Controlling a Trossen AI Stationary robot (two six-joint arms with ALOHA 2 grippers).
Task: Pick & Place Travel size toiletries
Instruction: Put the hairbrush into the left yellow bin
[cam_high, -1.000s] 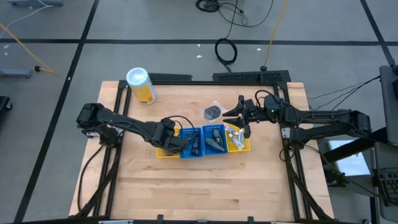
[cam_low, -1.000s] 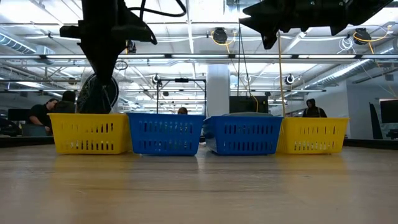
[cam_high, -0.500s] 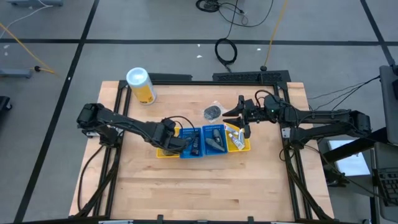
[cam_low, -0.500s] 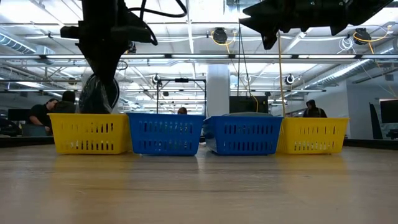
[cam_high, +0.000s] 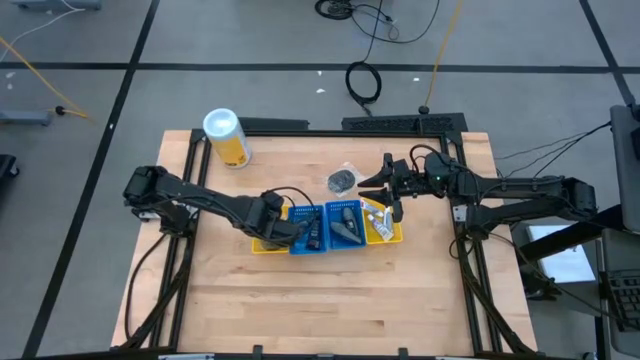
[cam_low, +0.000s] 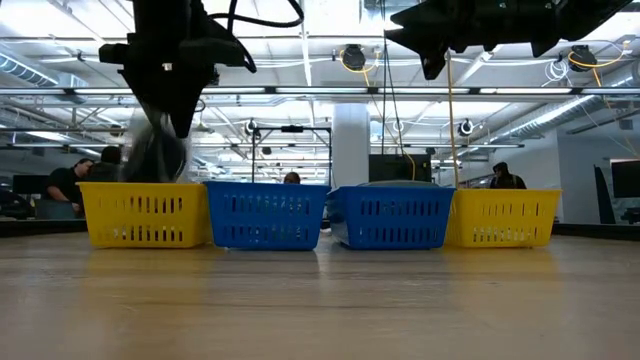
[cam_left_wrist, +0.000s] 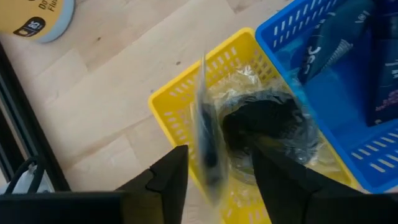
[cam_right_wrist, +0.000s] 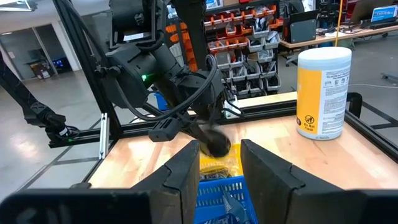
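Observation:
My left gripper (cam_left_wrist: 217, 180) hangs open over the left yellow bin (cam_left_wrist: 180, 118). A clear packet with dark round contents (cam_left_wrist: 208, 143) shows as a blur between and just below its fingers, and in the low view (cam_low: 150, 150) as a blur above that bin's rim. A second such packet (cam_left_wrist: 267, 130) lies inside the bin. My right gripper (cam_high: 385, 195) hovers open and empty above the right yellow bin (cam_high: 385, 230), which holds white tubes (cam_high: 377, 218). Another clear packet (cam_high: 341, 180) lies flat on the table behind the bins.
Two blue bins (cam_high: 308, 228) (cam_high: 345, 222) with dark items stand between the yellow ones, all in one row at the table's middle. A big yellow canister with a white lid (cam_high: 227, 137) stands at the far left. Bare wood (cam_high: 320, 300) lies in front of the bins.
My left gripper has opened and let go of the clear packet. The packet hung still below the fingers before; now it is a blur, dropping toward the left yellow bin.

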